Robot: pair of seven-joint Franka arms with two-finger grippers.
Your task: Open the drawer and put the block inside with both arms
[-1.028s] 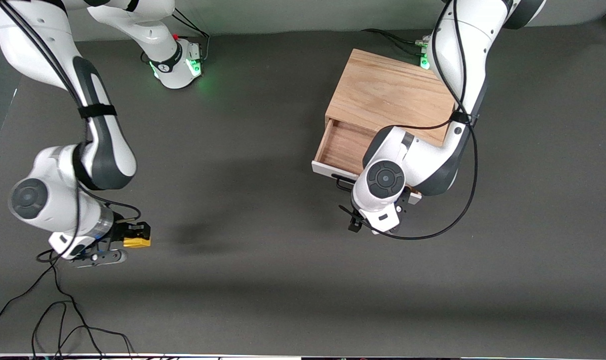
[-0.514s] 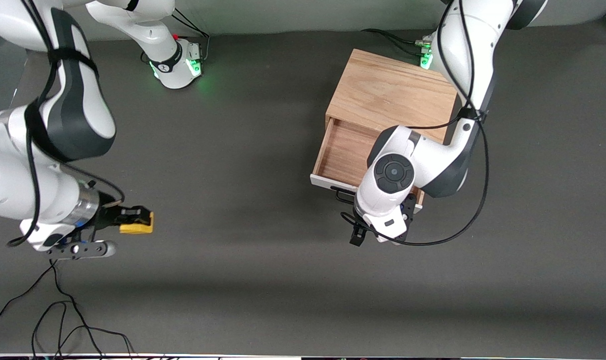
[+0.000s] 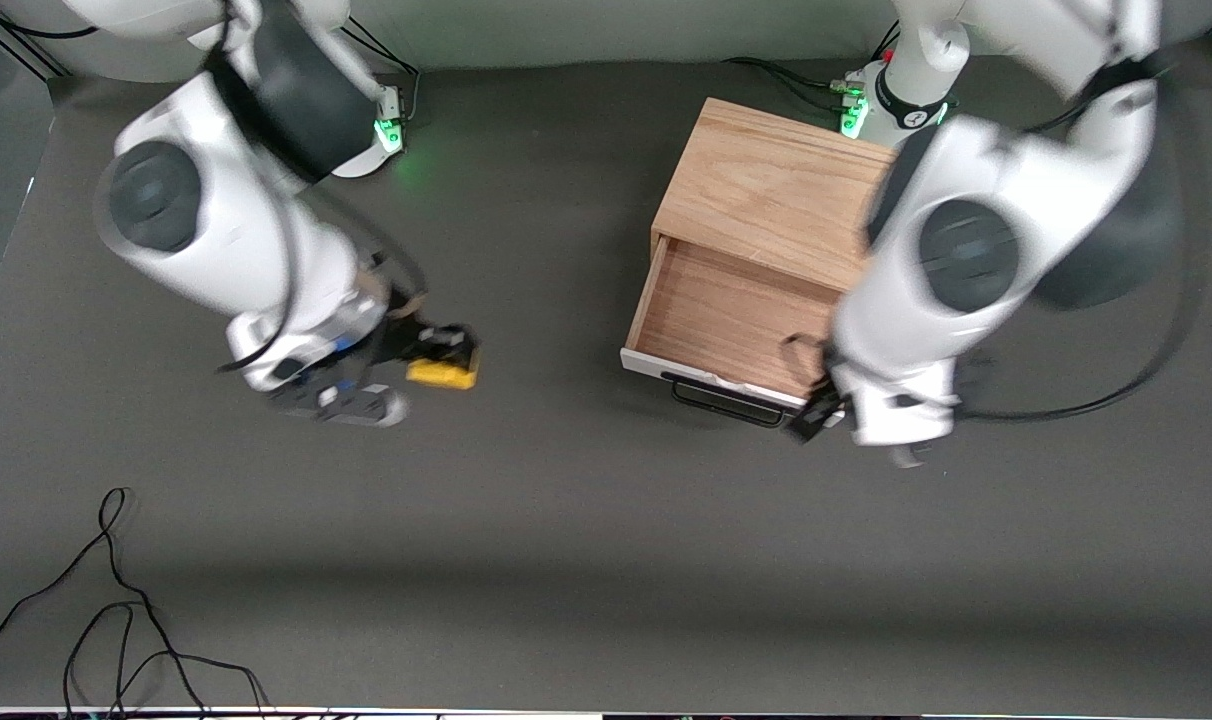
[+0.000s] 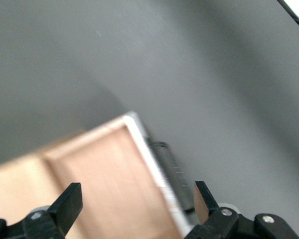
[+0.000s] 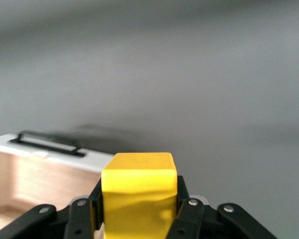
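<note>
Right gripper fingers clamped on block, left gripper — fingers apart — over open drawer

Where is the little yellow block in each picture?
Front view: the small bright yellow cube is gripped by the right gripper, over bare table toward the right arm's end.
Left wrist view: not in it.
Right wrist view: the cube fills the lower middle, clamped between the fingers.
Shared landmark: the light-wood drawer's black bar handle.

Drawer pulled out of cabinet, block over table toward right arm's end
</note>
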